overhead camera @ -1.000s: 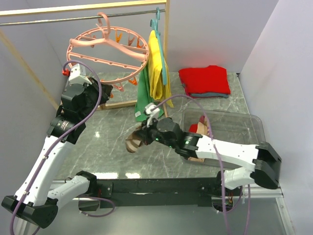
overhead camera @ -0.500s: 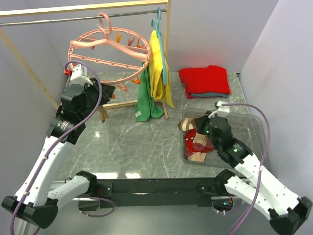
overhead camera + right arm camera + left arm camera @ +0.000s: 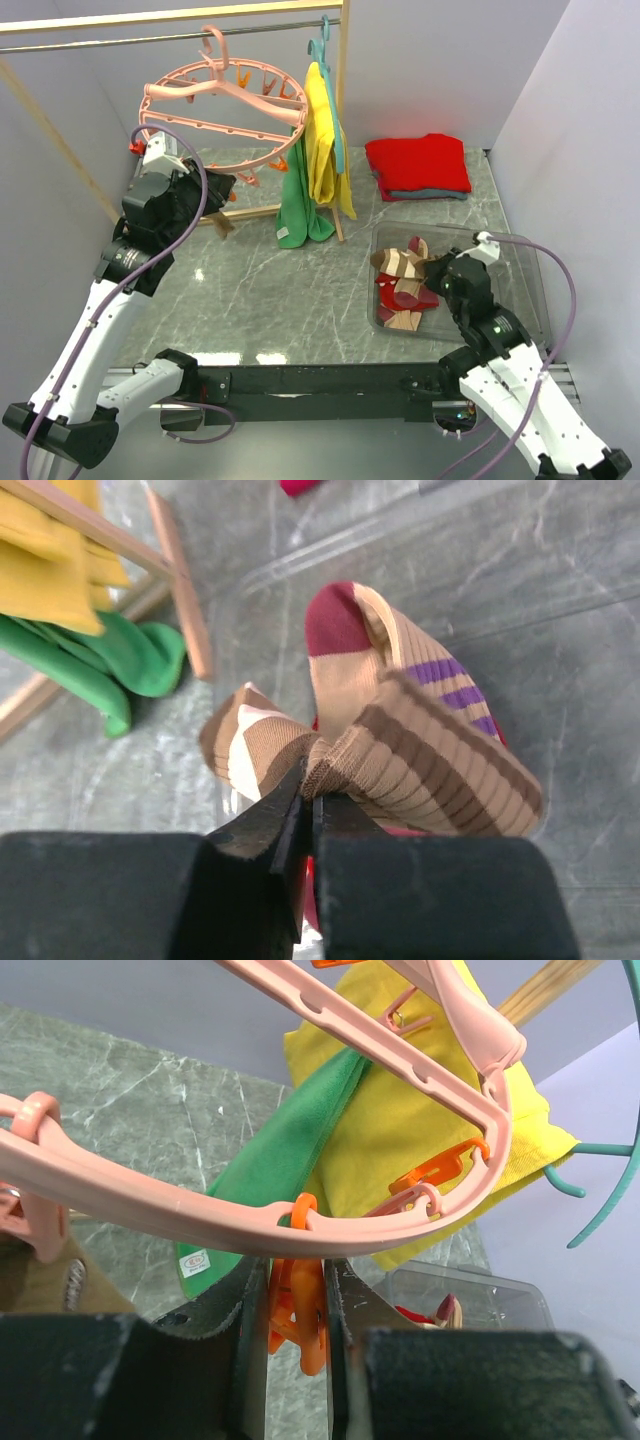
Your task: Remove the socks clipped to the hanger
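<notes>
The salmon-pink hanger ring [image 3: 220,110] hangs from the rail at the back left. My left gripper [image 3: 215,185] is under its near rim [image 3: 200,1215], shut on an orange clip [image 3: 297,1315] dangling from the ring. A brown sock [image 3: 222,222] hangs beside it, and shows at the left edge of the left wrist view [image 3: 50,1285]. My right gripper [image 3: 437,265] is shut on a brown-and-tan striped sock [image 3: 430,750] and holds it over the clear bin [image 3: 520,270]. Red socks [image 3: 395,295] and striped socks [image 3: 400,318] lie in the bin.
A yellow cloth [image 3: 322,130] and a green cloth [image 3: 295,200] hang from a teal hanger [image 3: 322,40] on the wooden rack, right of the ring. A folded red garment [image 3: 418,165] lies at the back right. Grey walls close both sides.
My right arm has swung from the middle of the table to the right, carrying the striped sock over the bin. My left arm has hardly moved.
</notes>
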You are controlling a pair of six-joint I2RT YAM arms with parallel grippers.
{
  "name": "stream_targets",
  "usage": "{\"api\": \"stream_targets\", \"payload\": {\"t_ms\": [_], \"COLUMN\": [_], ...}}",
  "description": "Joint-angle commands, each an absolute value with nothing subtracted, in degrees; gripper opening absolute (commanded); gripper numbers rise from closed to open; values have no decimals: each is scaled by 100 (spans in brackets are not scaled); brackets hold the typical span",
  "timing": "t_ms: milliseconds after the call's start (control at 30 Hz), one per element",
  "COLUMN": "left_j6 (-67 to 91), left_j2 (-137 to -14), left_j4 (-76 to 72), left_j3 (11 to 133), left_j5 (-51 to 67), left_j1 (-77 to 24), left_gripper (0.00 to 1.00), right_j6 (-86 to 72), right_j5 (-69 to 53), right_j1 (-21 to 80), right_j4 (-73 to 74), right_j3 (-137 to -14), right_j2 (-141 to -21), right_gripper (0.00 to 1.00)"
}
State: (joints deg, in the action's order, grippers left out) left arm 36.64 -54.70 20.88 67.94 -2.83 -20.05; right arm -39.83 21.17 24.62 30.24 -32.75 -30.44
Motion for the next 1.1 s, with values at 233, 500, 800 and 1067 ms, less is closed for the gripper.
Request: {"api": "stream_targets", "payload": {"t_ms": [233,500,800,1067], "left_j6": [3691,3700,3683,3726], "left_j2": [-5370,-5344,-5317,-5265], "left_j4": [1960,2004,2048,2083], "left_j3": [6820,6811,6864,6838], "left_j5": [-132,-105,-106,-105], "left_j1": [-1986,-1986,-1986,-1986], "left_gripper": [2,2,2,3], "right_j6": [-3885,-3350,-2848,-2481], "right_j5": [1820,987,1221,1092], "right_j1": [2408,2417,3031,4507], "right_j4": [3130,2901,2856,1655], "right_j3": [-3419,-3612,-4542,-5045], "right_j2": [-2681,-3093,-4128,-5378], "right_gripper": [25,84,100,100]}}
